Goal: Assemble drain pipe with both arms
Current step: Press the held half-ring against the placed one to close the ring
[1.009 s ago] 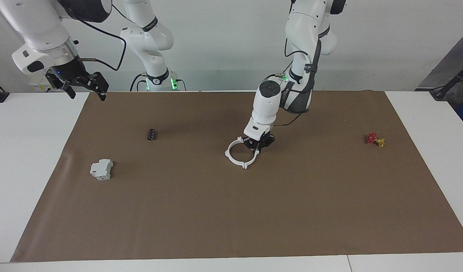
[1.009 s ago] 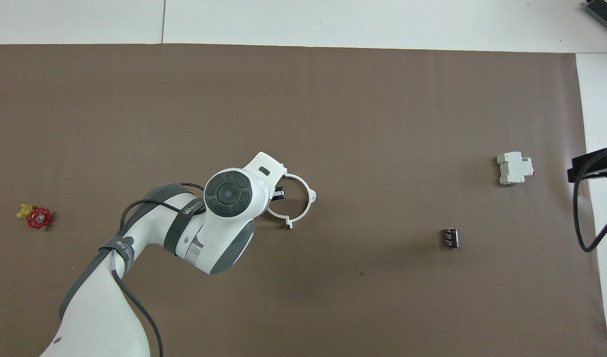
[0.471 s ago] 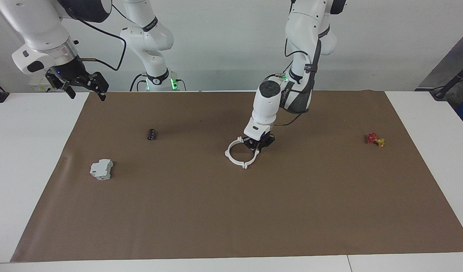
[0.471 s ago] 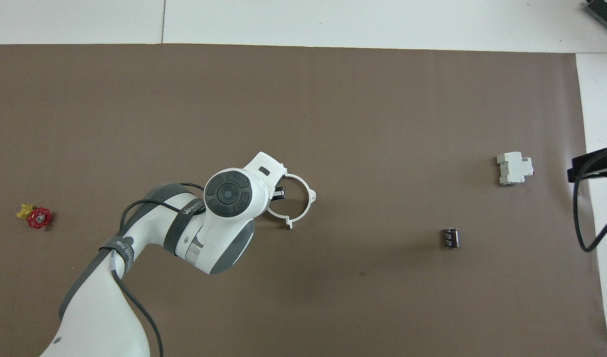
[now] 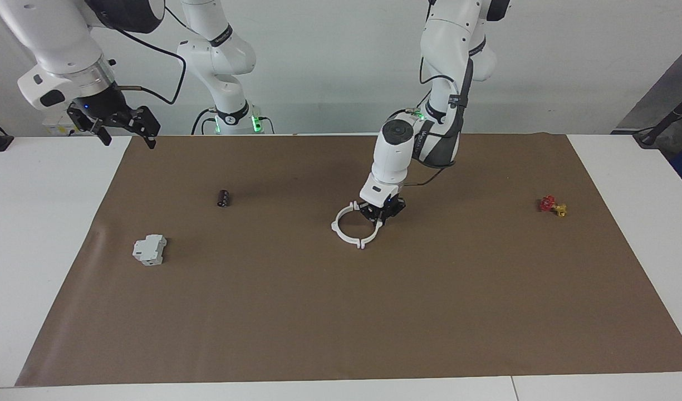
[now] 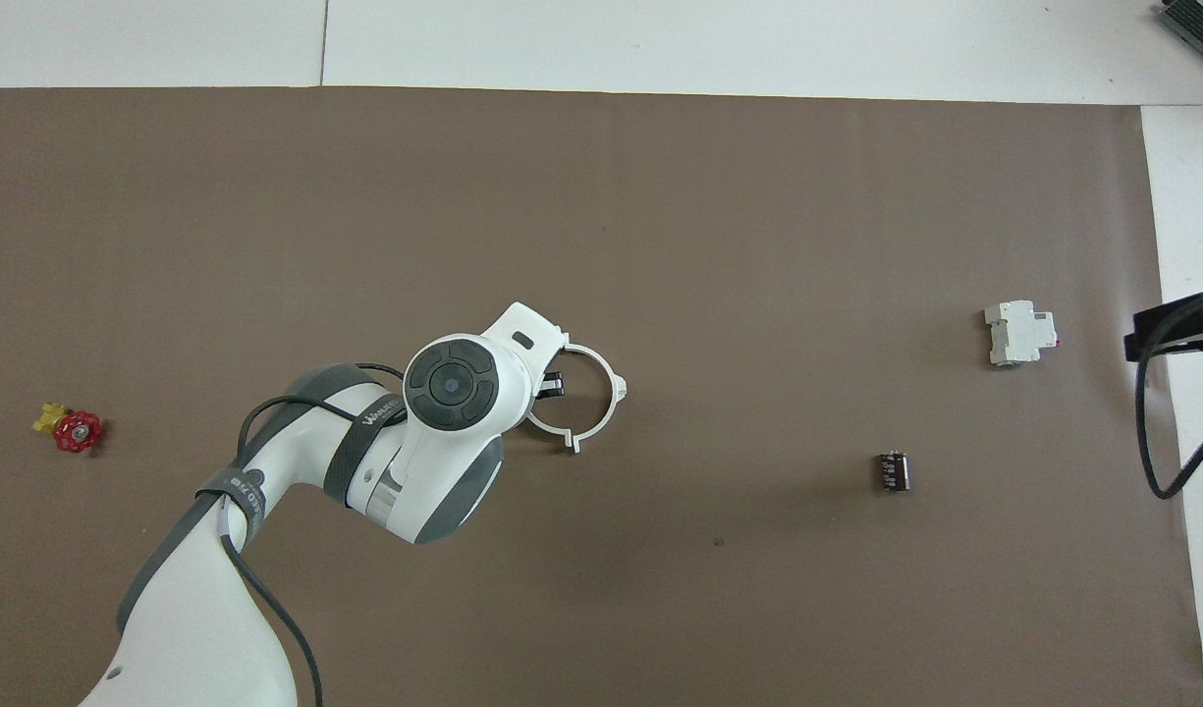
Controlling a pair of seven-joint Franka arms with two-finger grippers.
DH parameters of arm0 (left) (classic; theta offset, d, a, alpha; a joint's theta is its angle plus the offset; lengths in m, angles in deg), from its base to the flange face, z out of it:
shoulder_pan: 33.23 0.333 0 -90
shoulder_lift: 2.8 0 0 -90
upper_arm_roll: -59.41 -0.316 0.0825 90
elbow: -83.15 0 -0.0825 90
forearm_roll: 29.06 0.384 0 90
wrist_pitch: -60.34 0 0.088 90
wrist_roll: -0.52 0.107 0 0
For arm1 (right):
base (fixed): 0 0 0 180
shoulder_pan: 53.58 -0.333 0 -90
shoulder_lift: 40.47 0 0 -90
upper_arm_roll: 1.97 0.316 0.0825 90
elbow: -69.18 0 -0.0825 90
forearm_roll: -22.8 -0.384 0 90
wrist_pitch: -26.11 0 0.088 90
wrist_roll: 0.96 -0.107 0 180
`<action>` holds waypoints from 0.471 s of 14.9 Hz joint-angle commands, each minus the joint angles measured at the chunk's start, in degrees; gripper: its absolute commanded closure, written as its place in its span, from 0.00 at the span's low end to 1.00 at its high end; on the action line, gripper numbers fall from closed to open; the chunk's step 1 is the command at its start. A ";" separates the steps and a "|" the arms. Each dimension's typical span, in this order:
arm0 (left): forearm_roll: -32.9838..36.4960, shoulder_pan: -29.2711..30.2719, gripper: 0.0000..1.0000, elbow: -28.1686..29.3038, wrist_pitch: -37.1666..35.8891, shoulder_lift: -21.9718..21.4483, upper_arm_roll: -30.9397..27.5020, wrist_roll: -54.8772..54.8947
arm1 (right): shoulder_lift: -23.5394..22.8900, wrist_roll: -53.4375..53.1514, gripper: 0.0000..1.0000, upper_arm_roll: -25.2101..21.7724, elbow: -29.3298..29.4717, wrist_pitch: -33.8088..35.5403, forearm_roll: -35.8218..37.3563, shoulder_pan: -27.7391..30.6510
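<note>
The drain pipe [image 5: 345,236] lies on the brown mat as one closed white ring with outer tabs, near the middle of the table; it also shows in the overhead view [image 6: 616,391]. My left gripper [image 5: 378,214] is down at the ring's rim on the side toward the left arm's end of the table, and the wrist hides that part of the rim from above [image 6: 550,385]. My right gripper [image 5: 126,131] is open and empty, and waits raised over the mat's edge at the right arm's end [image 6: 1166,329].
A grey-white boxy block [image 5: 150,249] and a small black cylinder [image 5: 223,198] lie on the mat toward the right arm's end. A red-and-yellow valve [image 5: 552,205] lies toward the left arm's end. The brown mat [image 5: 341,323] covers most of the white table.
</note>
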 commanded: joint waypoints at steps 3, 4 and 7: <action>0.95 -0.85 1.00 2.35 0.65 -1.97 -0.65 0.06 | 0.93 -0.06 0.00 0.08 -1.27 -1.16 -0.68 0.28; 0.95 -0.94 1.00 2.44 0.65 -1.97 -0.65 0.06 | 0.84 -0.06 0.00 0.08 -1.27 -1.16 -0.68 0.28; 0.95 -0.94 1.00 2.88 1.00 -2.15 -0.65 -0.20 | 0.84 -0.06 0.00 0.08 -1.27 -1.16 -0.68 0.28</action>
